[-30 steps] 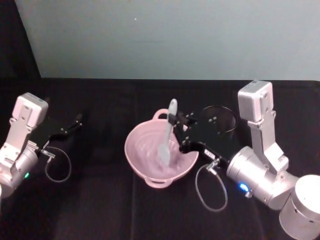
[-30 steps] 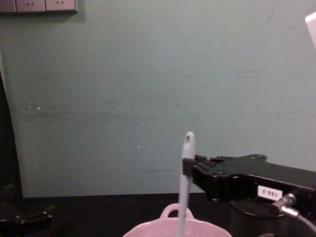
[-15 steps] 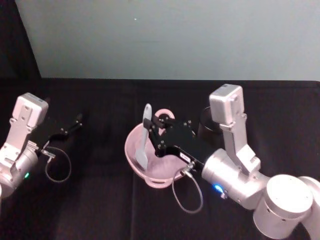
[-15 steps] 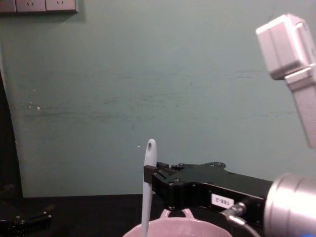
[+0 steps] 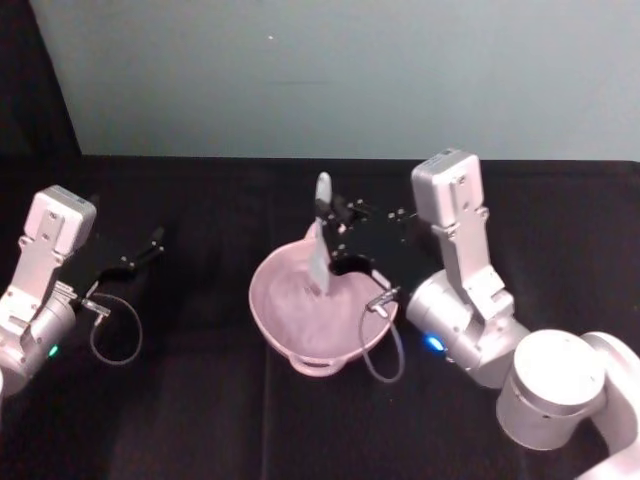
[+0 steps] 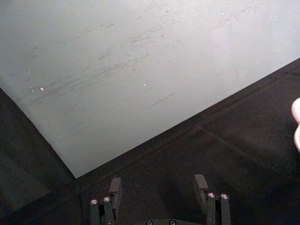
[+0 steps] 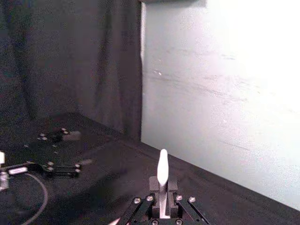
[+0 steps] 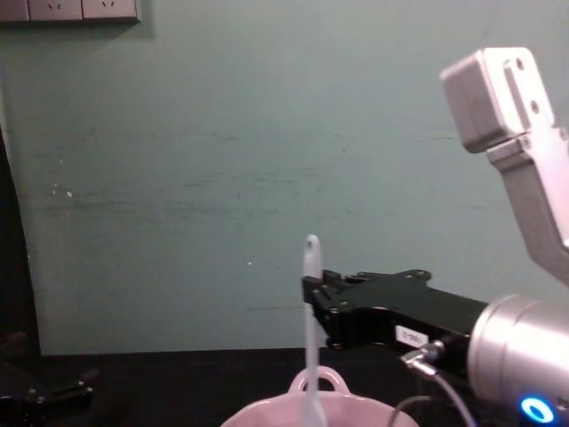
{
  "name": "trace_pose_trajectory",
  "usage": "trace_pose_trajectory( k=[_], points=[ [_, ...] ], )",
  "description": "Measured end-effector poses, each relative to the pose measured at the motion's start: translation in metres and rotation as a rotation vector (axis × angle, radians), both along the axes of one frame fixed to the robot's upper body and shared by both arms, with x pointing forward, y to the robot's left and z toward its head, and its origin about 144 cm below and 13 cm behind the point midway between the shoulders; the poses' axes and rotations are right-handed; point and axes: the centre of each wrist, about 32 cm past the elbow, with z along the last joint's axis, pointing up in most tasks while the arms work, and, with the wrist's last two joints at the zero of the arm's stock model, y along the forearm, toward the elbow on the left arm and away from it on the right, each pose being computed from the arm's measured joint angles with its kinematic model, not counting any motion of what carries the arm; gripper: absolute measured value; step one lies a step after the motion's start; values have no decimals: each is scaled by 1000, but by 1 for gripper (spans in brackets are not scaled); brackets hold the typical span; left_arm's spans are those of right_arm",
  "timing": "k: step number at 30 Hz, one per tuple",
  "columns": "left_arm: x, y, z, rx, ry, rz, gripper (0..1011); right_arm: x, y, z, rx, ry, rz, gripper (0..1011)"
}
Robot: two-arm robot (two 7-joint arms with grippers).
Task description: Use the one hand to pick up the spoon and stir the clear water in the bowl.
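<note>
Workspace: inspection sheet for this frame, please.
Surface: black table.
Job's things: pink bowl mid-table; spoon near upright, lower end in the bowl; water not discernible.
Clutter: black mesh cup right of the bowl, behind the right gripper.
Grippers: right gripper shut on the spoon above the bowl; left gripper open, parked at the table's left.
Cables: left cable looped on the table; right cable looped beside the bowl.
Surroundings: teal wall, sockets, dark curtain.
</note>
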Motion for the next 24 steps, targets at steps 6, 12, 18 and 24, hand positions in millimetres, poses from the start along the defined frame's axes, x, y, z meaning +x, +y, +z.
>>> trace_pose_trajectory(
  k=[6,12,18,24],
  points=[
    [0,0,0,0,0,0,1011,-4,-16,5,-20,15,-19,109],
    [0,0,0,0,0,0,1011,-15,-29,12,-38,23,17,109],
    [0,0,0,0,0,0,1011,-31,-36,18,0,67,95,109],
    [0,0,0,0,0,0,1011,-42,-28,15,56,103,166,109]
  ],
)
